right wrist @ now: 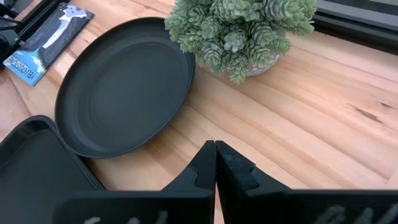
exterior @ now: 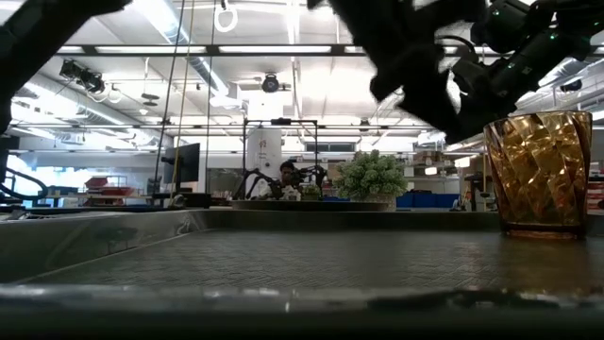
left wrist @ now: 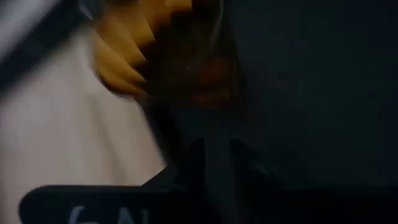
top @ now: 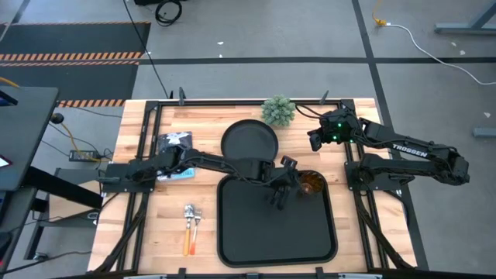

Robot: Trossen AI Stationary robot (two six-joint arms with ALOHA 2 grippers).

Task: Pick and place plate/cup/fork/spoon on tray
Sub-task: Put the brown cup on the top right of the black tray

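The black tray (top: 232, 232) lies at the table's near middle. The amber cup (top: 311, 184) (exterior: 538, 175) stands upright on the tray's floor in its far right corner. My left gripper (top: 280, 188) hovers over the tray just left of the cup, apart from it in the low view. The round plate (top: 249, 141) (right wrist: 124, 87) lies on the table beyond the tray's far edge. The fork and spoon (top: 191, 229) lie side by side on the table left of the tray, orange handles toward the near edge. My right gripper (right wrist: 215, 158) waits shut over the far right of the table.
A small potted succulent (top: 278, 111) (right wrist: 242, 31) stands at the far edge, right of the plate. A blue and white packet (top: 174, 146) lies left of the plate. Most of the tray's floor (exterior: 311, 260) is bare. Black frame rails run along the table's sides.
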